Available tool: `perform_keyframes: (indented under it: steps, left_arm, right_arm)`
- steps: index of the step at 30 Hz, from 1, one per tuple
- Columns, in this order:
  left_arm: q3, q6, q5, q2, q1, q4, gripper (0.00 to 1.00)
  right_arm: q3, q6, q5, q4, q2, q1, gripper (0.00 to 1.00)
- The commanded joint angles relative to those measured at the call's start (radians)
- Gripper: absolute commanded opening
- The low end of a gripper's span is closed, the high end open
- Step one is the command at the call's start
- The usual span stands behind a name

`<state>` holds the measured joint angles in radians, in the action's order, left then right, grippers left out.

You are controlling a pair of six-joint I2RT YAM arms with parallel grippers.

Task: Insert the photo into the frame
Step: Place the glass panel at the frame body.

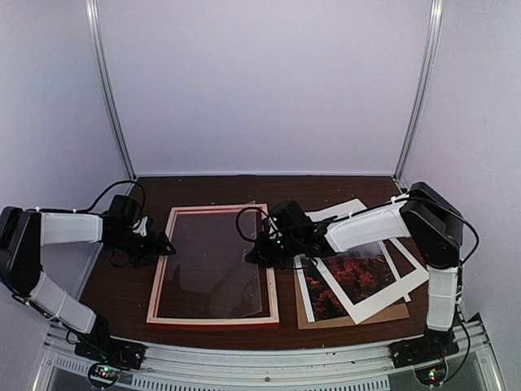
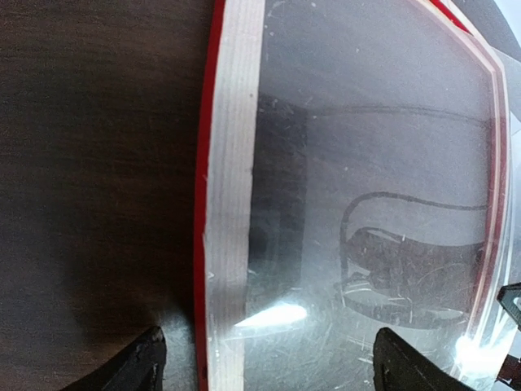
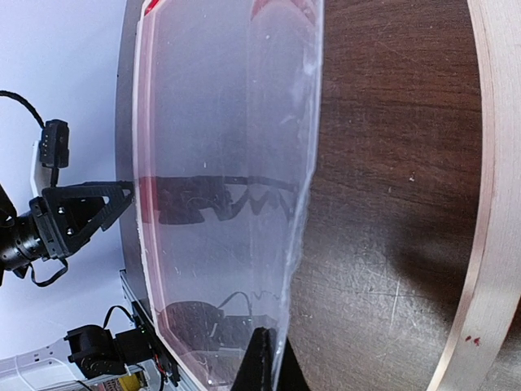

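The frame (image 1: 161,269) lies back up on the dark table, pale wood showing with red at its outer edge. A clear sheet (image 1: 213,261) rests in it, its right edge raised. My right gripper (image 1: 254,257) is shut on that raised edge; in the right wrist view the gripper (image 3: 273,362) pinches the sheet (image 3: 228,163). My left gripper (image 1: 163,247) is open at the frame's left rail. In the left wrist view it (image 2: 273,358) straddles the rail (image 2: 232,204), one finger outside, one over the sheet. The photo (image 1: 361,273), red-orange, lies to the right, partly under a white mat.
A white mat (image 1: 383,300) lies tilted over the photo on a brown backing board (image 1: 358,316) at the right. The frame's right rail (image 3: 488,204) curves along the right of the right wrist view. White walls and metal posts enclose the table on three sides.
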<state>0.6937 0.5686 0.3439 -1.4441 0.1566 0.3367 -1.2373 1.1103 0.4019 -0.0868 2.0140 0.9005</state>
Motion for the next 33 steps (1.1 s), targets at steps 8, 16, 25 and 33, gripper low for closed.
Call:
perform_keyframes:
  steps: [8,16,25,33]
  left_arm:
    - [0.014,0.018,0.013,0.001,0.015,-0.036,0.88]
    - [0.014,0.027,-0.013,0.017,0.015,-0.041,0.88]
    - [0.03,0.024,-0.033,0.019,0.015,-0.027,0.88]
    - [0.032,0.016,-0.037,0.02,0.015,-0.018,0.89]
  right_arm:
    - [-0.032,-0.026,-0.048,0.027,-0.011,-0.01,0.0]
    - [-0.038,-0.041,-0.06,0.045,-0.013,-0.011,0.0]
    - [-0.044,-0.05,-0.064,0.052,-0.011,-0.014,0.0]
    - [-0.051,-0.064,-0.067,0.064,-0.012,-0.017,0.0]
